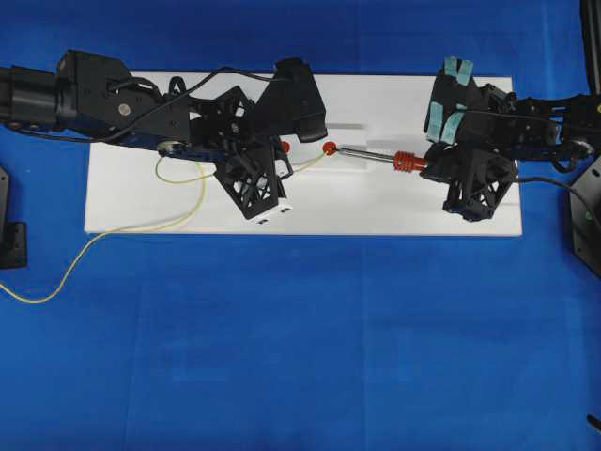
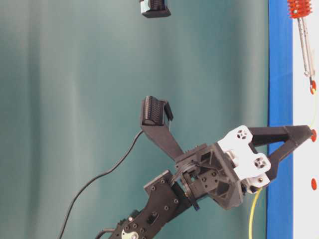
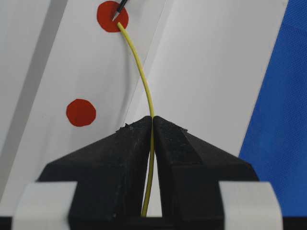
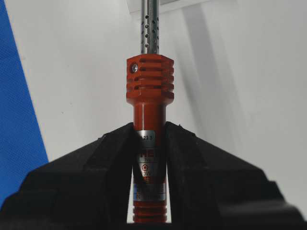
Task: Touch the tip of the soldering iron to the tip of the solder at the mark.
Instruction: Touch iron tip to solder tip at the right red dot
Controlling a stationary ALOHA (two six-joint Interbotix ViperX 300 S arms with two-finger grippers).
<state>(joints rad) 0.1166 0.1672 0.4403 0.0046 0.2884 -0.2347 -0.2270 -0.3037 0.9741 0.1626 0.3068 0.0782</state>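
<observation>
1. The left gripper (image 3: 152,125), with black wedge-shaped fingers, is clamped on the solder (image 3: 139,67), a thin yellow wire that passes between the two pads.
2. From the fingers, the free end of this wire curves forward over the white board (image 3: 206,62) and ends at the edge of a round red mark (image 3: 112,17).
3. The dark pointed tip of the iron (image 3: 118,10) comes in from the top of the left wrist view and lies on the same red mark, touching or almost touching the end of the wire; I cannot tell which.
4. A second red mark (image 3: 81,112) lies on the board to the left of the wire, apart from it.
5. The right gripper (image 4: 149,139) is closed on the soldering iron (image 4: 149,96), holding its red-orange ribbed handle; the silver shaft with small holes goes forward from the handle.
6. In the overhead view the iron (image 1: 376,157) lies nearly level between the two arms, with the tip pointing left to the mark.
7. Behind the left gripper, the long rest of the yellow wire (image 1: 141,225) loops over the board and goes off onto the blue cloth (image 1: 300,357).
</observation>
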